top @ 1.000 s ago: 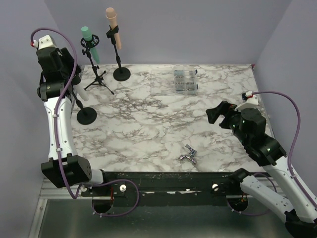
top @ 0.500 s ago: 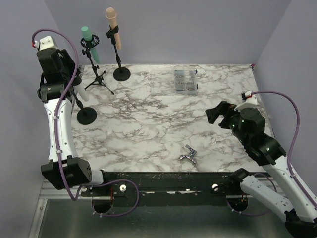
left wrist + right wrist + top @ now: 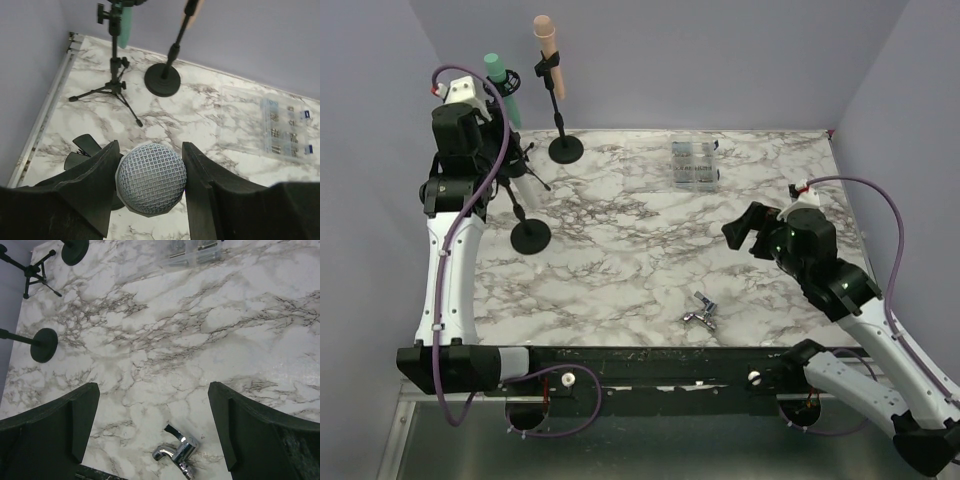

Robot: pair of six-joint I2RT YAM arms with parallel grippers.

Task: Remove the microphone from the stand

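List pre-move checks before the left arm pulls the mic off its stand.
1. Left gripper on mic: ok, fingers flank the mesh head.
2. Mic free of stand: cannot tell, hidden under the head.
3. Stand's base flat on table: ok.
4. Left arm clear of tripod: cannot tell, they overlap in the top view.
5. Right gripper open, away from stand: ok.

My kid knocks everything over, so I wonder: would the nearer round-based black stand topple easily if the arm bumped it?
Probably, if hit high: the stand is a thin pole on a small round base. That base looks flat and solid, so a low push would more likely slide it over the smooth table.
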